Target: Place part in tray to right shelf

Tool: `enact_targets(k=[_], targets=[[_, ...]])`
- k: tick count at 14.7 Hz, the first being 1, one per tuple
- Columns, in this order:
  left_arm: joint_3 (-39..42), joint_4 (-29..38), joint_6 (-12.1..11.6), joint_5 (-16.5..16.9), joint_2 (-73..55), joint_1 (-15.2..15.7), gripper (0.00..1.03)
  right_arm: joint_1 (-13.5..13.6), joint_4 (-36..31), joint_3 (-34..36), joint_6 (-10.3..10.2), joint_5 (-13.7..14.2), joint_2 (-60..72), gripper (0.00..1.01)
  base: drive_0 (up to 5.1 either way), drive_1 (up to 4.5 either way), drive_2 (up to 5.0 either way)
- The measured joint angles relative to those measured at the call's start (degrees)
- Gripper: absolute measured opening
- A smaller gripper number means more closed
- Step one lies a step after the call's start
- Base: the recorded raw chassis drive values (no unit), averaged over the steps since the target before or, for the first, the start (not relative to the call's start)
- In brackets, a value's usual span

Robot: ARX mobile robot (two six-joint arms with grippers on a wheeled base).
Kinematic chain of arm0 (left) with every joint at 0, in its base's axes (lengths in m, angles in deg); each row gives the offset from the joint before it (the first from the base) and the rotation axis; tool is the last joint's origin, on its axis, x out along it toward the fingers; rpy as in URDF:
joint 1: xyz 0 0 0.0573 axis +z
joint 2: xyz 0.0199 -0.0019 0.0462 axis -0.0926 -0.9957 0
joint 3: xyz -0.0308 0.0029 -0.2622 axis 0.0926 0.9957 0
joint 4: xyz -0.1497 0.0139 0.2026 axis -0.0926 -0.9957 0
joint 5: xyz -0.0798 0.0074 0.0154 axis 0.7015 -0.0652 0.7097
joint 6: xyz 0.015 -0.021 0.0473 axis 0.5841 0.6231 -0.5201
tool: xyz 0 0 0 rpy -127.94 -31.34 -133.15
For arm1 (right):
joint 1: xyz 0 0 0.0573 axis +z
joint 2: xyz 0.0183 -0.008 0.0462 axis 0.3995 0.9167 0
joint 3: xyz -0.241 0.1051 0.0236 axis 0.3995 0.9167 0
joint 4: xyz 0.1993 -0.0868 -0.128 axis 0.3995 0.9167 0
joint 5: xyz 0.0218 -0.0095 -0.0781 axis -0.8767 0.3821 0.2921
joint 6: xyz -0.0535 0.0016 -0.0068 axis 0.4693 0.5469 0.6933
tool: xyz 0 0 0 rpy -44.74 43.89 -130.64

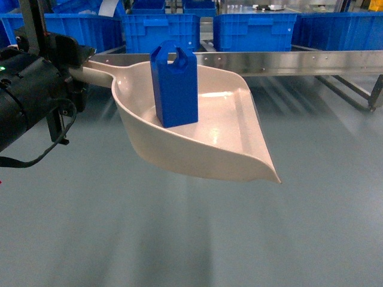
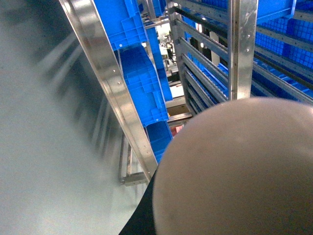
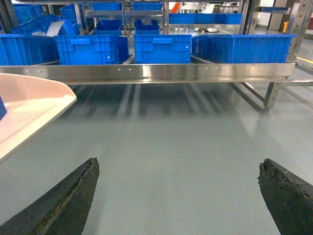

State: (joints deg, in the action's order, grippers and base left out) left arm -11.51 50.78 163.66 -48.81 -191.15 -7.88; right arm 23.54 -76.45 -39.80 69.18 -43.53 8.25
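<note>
Far left in the head view: left arm, black and bulky, cable looping beneath, with the left gripper [image 1: 76,63] at the root of the tray handle. Handle emerging from the black housing there; fingers hidden, so whether closed on the handle or not cannot be told from any view. In the left wrist view, only the rounded beige underside of the tray [image 2: 234,171] filling the lower right, and a dark sliver of a finger beside it at the bottom.

Next rightward: the tray [image 1: 227,152], cream scoop held clear above the grey floor [image 1: 191,239], handle pointing back-left, wide lip pointing front-right and tipped a little lower. Standing upright on the tray's floor, toward the handle end: the part [image 1: 175,86], solid blue, chamfered top with a notched hole, base touching the tray.

Behind the tray, running left to right across the view: the steel front rail of the right shelf [image 1: 311,61], screws along its face, with large blue crates [image 1: 254,30] sitting on it. Part and tray in front of that rail, not on the shelf.

Right side: right gripper [image 3: 178,196], seen only from its wrist camera, two dark worn fingertips [image 3: 68,200] spread wide apart, nothing between them, grey floor below. Tray lip at that view's left edge, apart from the fingers.
</note>
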Motion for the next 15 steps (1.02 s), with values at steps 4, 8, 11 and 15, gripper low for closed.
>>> enact_targets(k=[4, 8, 11, 15], targets=[[0.00, 0.11, 0.00, 0.02, 0.00, 0.00, 0.12, 0.00, -0.04, 0.00, 0.00, -0.02, 0.00, 0.98, -0.1, 3.22, -3.4], [0.00, 0.09, 0.00, 0.00, 0.00, 0.00, 0.12, 0.00, -0.04, 0.00, 0.00, -0.02, 0.00, 0.98, 0.0, 3.82, -3.9], [0.00, 0.11, 0.00, -0.07, 0.00, 0.28, 0.12, 0.00, -0.04, 0.00, 0.02, -0.04, 0.00, 0.98, 2.0, 2.51, -4.6], [0.00, 0.13, 0.00, 0.02, 0.00, 0.15, 0.12, 0.00, -0.07, 0.00, 0.02, -0.04, 0.00, 0.98, 3.6, 1.33, -4.7]])
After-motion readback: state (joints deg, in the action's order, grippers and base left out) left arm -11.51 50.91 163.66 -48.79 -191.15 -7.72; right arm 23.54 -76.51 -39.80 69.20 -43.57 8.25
